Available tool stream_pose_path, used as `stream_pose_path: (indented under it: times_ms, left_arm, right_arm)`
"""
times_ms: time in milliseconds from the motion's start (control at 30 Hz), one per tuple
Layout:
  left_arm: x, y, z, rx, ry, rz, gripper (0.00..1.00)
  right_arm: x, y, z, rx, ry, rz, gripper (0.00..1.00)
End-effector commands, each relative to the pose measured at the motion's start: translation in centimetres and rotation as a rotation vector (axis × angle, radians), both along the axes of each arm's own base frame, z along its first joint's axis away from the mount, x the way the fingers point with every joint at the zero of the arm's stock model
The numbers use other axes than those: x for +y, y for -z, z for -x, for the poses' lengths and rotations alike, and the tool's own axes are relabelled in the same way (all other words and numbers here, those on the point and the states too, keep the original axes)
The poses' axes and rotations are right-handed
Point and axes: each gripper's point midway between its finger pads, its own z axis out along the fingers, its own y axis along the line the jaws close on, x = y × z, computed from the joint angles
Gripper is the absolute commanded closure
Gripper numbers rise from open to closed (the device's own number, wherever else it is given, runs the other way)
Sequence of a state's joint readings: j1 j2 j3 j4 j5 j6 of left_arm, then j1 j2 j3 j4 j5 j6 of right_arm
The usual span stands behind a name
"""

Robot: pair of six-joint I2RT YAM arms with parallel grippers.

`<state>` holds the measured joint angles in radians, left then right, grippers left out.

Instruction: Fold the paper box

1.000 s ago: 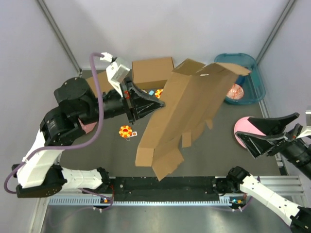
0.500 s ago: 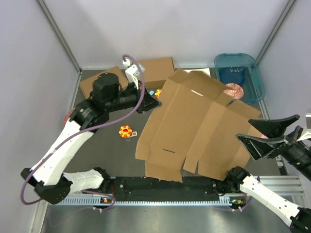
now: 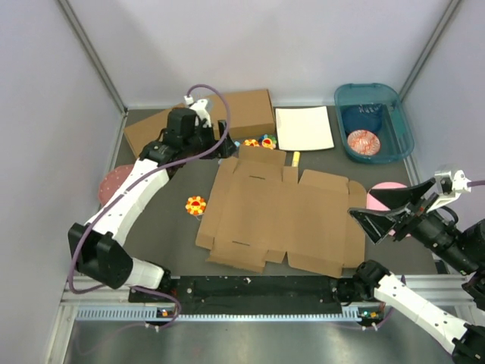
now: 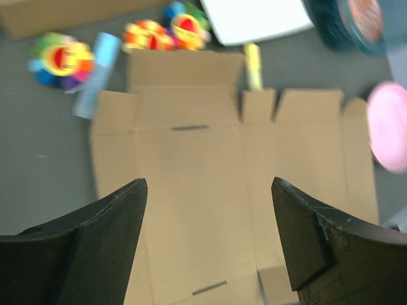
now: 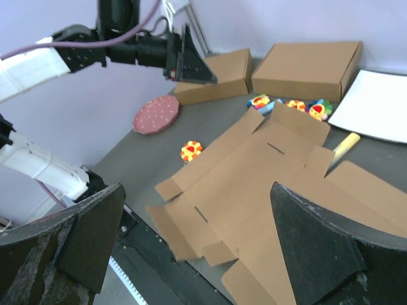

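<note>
You have the paper box (image 3: 280,216) lying fully unfolded in the middle of the table (image 3: 170,235), a flat die-cut sheet of plain brown corrugated cardboard. Its long side runs left to right, turned slightly askew. You can see crease lines dividing it into panels, with flaps and tabs stepping out along the far and near edges and notches cut between them. Two short slots show in its left half, one toward the far edge and one toward the near edge.
</note>
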<state>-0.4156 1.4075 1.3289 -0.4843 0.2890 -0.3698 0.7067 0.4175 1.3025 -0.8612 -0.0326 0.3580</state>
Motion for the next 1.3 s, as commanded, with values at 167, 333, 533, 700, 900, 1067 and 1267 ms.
stream_pose_path:
  times_ms: [167,333,533,700,900,1067,1267]
  left_arm:
    - [6.6,-2.3,6.6,-0.003,-0.541,0.286,0.11]
    - [7.5,6.2,14.7,0.158,-0.835,0.442,0.01]
    - [9.8,12.5,18.3,0.331,-0.970,0.291,0.01]
    - [12.1,17.8,18.9,0.328,-1.072,0.277,0.01]
    - [11.1,19.5,17.3,0.238,-1.002,0.414,0.01]
    - [9.7,19.8,16.7,0.209,-0.940,0.431,0.03]
    - [8.2,20.3,16.4,0.157,-0.819,0.364,0.12]
  right_arm:
    - [-0.2,3.4,-1.8,0.047,0.078,0.031,0.01]
    - [2.3,5.8,-3.9,0.116,0.054,0.042,0.01]
    - [5.3,7.0,-5.0,0.181,-0.018,0.030,0.01]
    - [5.9,7.6,-5.3,0.206,-0.021,-0.013,0.01]
    - [5.8,8.1,-4.6,0.225,-0.035,-0.047,0.01]
    - [5.7,8.6,-4.5,0.244,-0.032,-0.054,0.01]
    - [5.7,9.5,-4.7,0.260,-0.019,-0.044,0.01]
